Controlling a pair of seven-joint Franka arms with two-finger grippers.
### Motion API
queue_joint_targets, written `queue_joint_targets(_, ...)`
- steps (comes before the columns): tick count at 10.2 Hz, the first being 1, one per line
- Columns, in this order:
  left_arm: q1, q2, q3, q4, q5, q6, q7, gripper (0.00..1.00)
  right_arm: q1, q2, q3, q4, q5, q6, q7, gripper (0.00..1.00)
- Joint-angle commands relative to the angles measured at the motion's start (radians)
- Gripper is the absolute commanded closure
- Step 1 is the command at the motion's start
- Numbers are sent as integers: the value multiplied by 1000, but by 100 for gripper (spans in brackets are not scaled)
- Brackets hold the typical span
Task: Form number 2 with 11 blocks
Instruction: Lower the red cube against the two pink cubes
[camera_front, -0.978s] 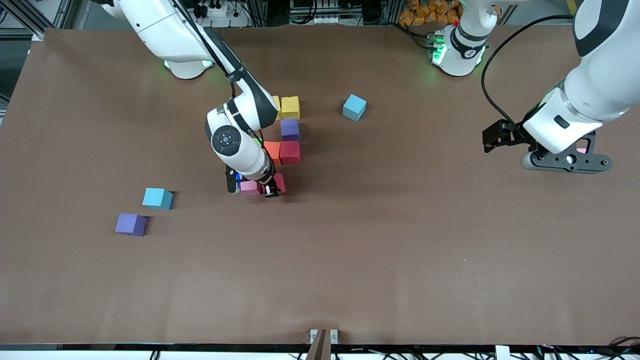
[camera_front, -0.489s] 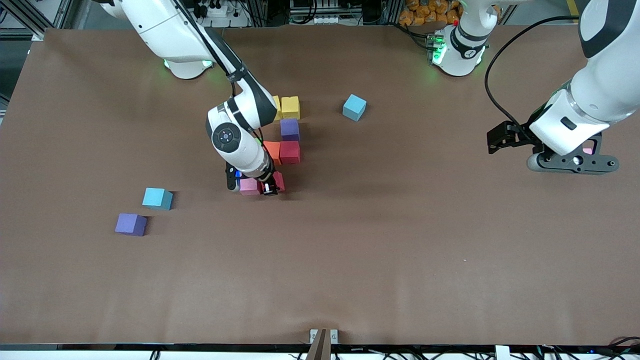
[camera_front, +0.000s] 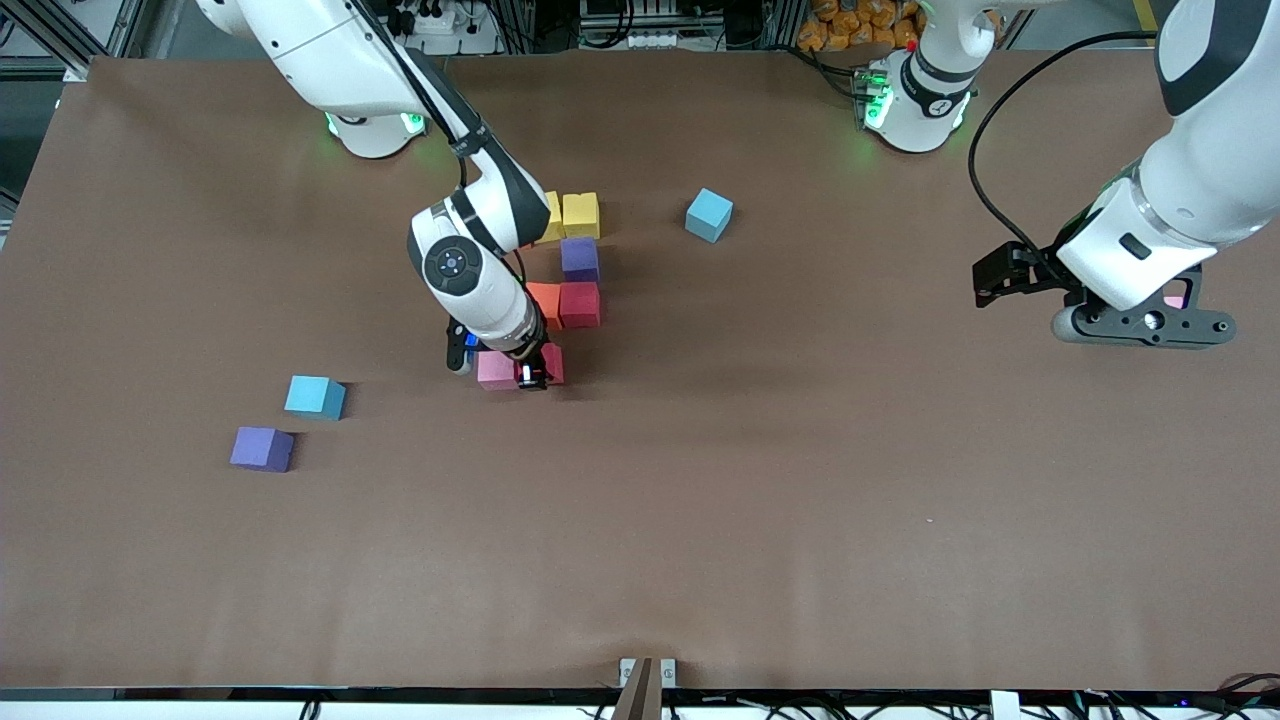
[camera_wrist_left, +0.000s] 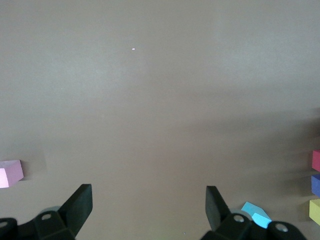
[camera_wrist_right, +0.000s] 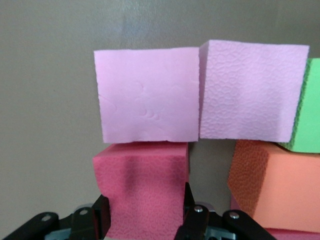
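My right gripper (camera_front: 534, 378) (camera_wrist_right: 145, 210) is shut on a red block (camera_front: 553, 362) (camera_wrist_right: 142, 187), held low against a pink block (camera_front: 494, 370) (camera_wrist_right: 145, 95). Beside that one sits a second pink block (camera_wrist_right: 250, 95), with a green block (camera_wrist_right: 311, 110) and an orange block (camera_front: 545, 298) (camera_wrist_right: 280, 180) next to it. The block cluster also has a red block (camera_front: 580, 304), a purple block (camera_front: 580, 258) and two yellow blocks (camera_front: 580, 213). My left gripper (camera_front: 1135, 325) (camera_wrist_left: 147, 197) hangs open and empty over the left arm's end of the table, above a pink block (camera_front: 1170, 300) (camera_wrist_left: 10, 173).
Loose on the brown table (camera_front: 800, 480) are a light blue block (camera_front: 709, 215) beside the cluster, and another light blue block (camera_front: 315, 396) with a purple block (camera_front: 262, 448) toward the right arm's end, nearer the camera.
My right gripper has shifted the red block slightly toward the right arm's end, closer against the pink block. The left arm drifted a little toward its own end, then stopped.
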Motion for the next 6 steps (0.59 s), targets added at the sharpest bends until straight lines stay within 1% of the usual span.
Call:
queue_joint_targets(1,0,-5,0,2,-14,2,-2,0,-1,-35,1,-39,-58,14,64,100)
queue_joint_targets(6,0,-5,0,2,-16,2,-2,0,-1,-26,1,-37,-75,22,66,100)
